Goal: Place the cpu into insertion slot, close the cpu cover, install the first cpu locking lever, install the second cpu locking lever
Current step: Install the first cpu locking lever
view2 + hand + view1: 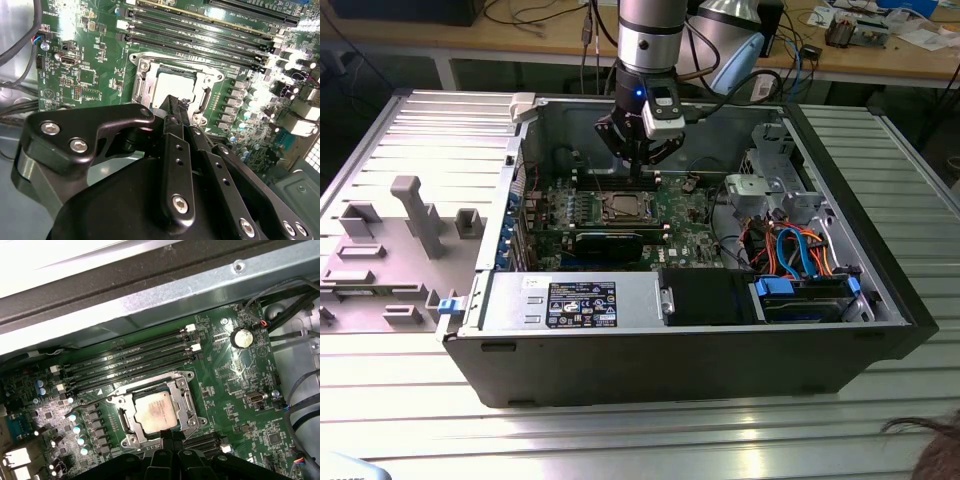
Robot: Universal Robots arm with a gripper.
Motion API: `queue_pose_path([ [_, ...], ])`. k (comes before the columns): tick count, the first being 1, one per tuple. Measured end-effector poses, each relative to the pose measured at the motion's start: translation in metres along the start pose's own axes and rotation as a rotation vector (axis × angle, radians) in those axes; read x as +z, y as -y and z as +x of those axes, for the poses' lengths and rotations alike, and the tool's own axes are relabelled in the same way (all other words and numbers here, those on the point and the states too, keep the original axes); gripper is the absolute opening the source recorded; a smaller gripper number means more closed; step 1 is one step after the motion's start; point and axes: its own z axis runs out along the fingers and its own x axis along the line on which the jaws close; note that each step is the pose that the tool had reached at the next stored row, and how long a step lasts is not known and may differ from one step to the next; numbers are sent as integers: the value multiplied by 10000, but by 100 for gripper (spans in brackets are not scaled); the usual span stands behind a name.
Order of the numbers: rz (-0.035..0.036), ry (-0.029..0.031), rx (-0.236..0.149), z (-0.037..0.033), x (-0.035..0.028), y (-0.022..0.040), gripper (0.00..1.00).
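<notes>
Silvery cpu (pixel 156 411) face shows clearest in the first wrist view.

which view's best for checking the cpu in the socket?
The first wrist view: the cpu lies nearly whole in the metal frame, its pale face plain. In the second wrist view the gripper covers the near part of the cpu. In the exterior view the cpu is a small pale square below the gripper.
</notes>
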Motion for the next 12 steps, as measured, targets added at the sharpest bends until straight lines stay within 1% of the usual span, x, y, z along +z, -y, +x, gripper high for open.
queue_pose_path([
  [12,0,17,-197,0,0,0,11],
])
